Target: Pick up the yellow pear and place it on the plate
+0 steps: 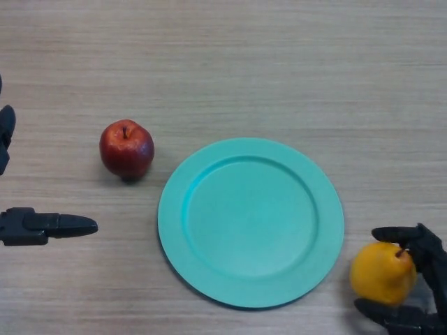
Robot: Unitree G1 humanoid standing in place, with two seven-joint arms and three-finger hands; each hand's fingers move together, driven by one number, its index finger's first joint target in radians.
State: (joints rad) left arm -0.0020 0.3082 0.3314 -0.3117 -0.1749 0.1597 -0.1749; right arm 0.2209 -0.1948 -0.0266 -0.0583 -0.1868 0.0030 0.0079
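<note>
Teal plate [209, 167] bare; pear [380, 273] beside it.

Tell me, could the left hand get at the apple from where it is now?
Probably yes. The left hand lies open at the table's left edge, and the apple stands just beyond it with only bare table between. The plate sits off to the side, and the right hand is busy round the pear.

Even bright light; shadows (soft) short
</note>
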